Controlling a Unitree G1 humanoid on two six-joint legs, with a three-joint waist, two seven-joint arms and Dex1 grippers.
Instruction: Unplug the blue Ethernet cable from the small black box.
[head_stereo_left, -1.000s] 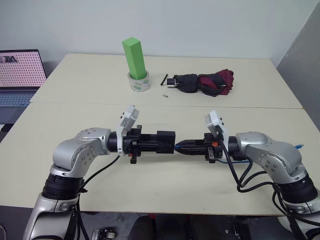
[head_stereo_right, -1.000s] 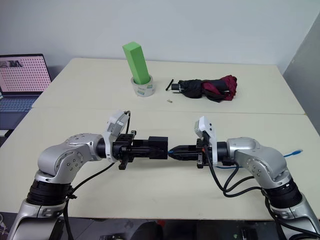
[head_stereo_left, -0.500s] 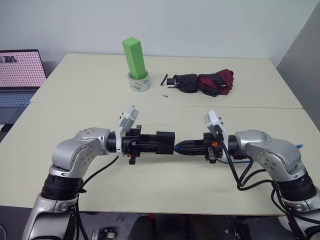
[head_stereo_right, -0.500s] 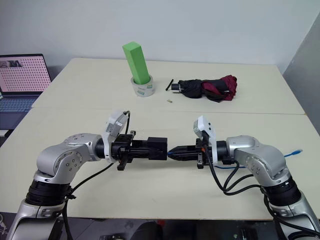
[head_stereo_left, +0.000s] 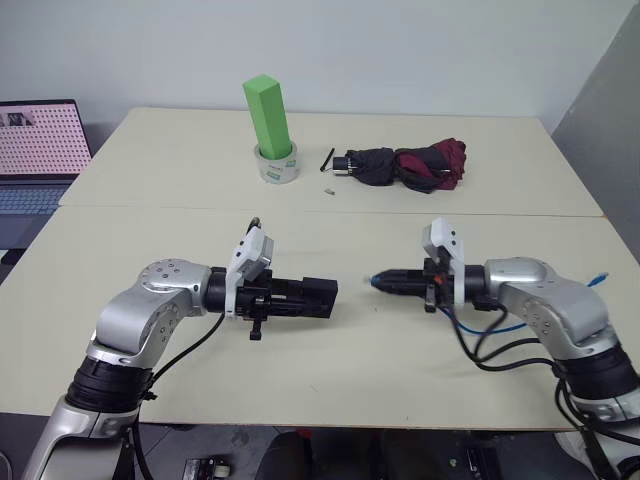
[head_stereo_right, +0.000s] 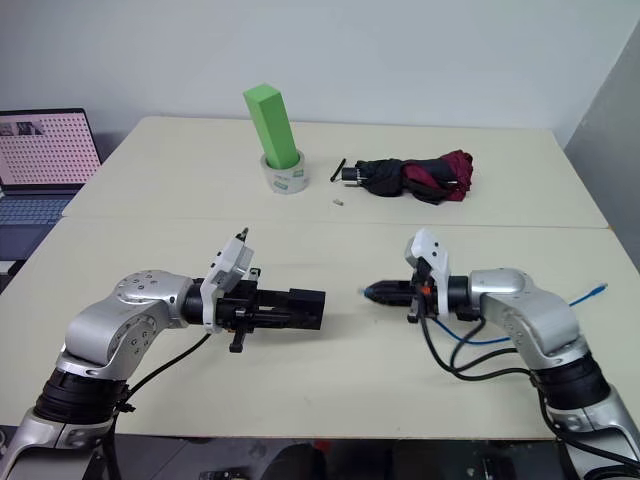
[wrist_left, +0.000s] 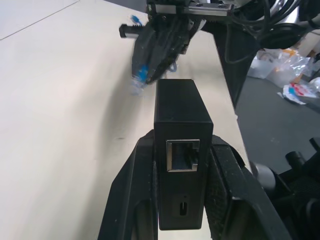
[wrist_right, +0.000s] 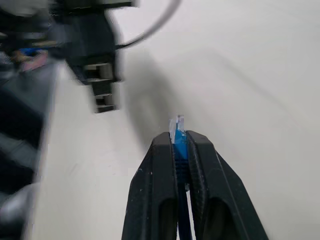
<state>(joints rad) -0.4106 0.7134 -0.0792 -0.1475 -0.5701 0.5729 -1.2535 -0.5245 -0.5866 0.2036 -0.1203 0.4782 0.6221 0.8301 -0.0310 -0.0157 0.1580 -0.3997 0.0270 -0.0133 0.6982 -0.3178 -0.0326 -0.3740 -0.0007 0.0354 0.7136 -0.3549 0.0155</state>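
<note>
We see the left gripper (head_stereo_left: 312, 297) clenched on the small black box (head_stereo_left: 318, 297), low and left of centre in the left eye view; the box sits lengthwise between the two black fingers (wrist_left: 223, 190), which press its long sides, and its far end juts past their tips toward the right of the frame. In the left wrist view an empty metal-rimmed port faces the camera on the near end of the box. The right gripper (head_stereo_left: 380, 281) is clamped on the blue Ethernet cable (wrist_right: 179, 142), just right of centre in the left eye view, apart from the box with bare table (head_stereo_left: 350, 360) between them. In the right wrist view the blue cord runs up the narrow slit between the fingers and its clear plug pokes out just beyond their tips. The plug looks free of the box, though it is small and blurred in the head views. The rest of the cable trails behind the right arm, and its other end lies at the right edge of the frame. A folded umbrella (head_stereo_left: 405, 166) and a green block (head_stereo_left: 268, 116) standing in a roll of tape (head_stereo_left: 277, 166) sit at the upper centre.
</note>
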